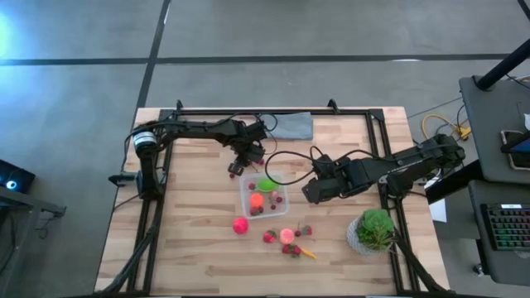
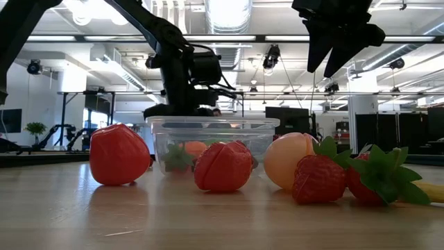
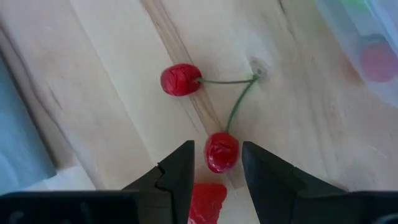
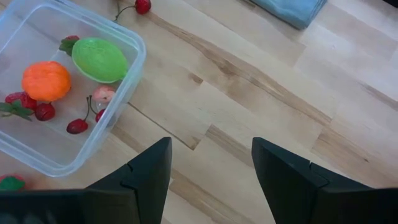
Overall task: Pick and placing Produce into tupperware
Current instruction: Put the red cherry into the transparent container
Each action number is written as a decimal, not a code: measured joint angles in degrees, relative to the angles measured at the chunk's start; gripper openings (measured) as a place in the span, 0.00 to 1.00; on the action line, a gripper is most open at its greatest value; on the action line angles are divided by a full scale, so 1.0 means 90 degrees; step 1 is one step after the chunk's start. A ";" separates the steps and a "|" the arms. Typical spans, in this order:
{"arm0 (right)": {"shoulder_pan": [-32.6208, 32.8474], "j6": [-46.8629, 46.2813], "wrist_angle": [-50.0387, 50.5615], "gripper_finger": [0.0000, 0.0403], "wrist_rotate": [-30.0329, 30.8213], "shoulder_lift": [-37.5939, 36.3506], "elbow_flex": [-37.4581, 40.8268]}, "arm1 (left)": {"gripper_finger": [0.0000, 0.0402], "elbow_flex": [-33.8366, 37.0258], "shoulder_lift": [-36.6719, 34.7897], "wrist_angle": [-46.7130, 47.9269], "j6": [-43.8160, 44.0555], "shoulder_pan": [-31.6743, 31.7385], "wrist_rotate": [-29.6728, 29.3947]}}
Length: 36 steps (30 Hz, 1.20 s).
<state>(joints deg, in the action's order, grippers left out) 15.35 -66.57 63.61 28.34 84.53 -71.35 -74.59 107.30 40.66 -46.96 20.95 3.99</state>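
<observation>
A pair of dark-red cherries joined by green stems lies on the wood just behind the tupperware (image 1: 246, 199). One cherry (image 3: 181, 79) lies ahead of my left gripper (image 3: 217, 146), which points down, open. The other cherry (image 3: 221, 152) sits between its fingertips, with a gap showing on at least one side. A red patch (image 3: 205, 202) shows farther back between the fingers; I cannot tell what it is. The clear box (image 4: 134, 59) holds a green ball (image 4: 99, 59), an orange ball (image 4: 45, 81) and small berries. My right gripper (image 4: 211, 143) hangs open above the wood, right of the box.
Near the front edge lie a pink ball (image 1: 240, 225), a peach ball (image 1: 286, 236) and strawberries (image 1: 269, 237). A potted plant (image 1: 374, 229) stands at the front right. A grey cloth (image 1: 290, 126) lies at the far edge.
</observation>
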 joint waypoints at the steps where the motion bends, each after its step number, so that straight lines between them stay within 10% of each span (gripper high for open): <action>1: 0.0000 0.0002 -0.0002 0.53 0.0002 0.0000 0.0002 | 0.30 0.0000 0.0019 -0.0023 0.0000 0.0004 0.0003; 36: 0.0000 0.0012 -0.0002 0.53 0.0010 0.0000 0.0027 | 0.29 0.0452 0.0103 -0.0522 0.0012 0.0007 -0.0270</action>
<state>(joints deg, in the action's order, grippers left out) 15.35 -66.46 63.59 28.42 84.53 -71.11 -70.52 108.22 35.97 -46.85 21.02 1.56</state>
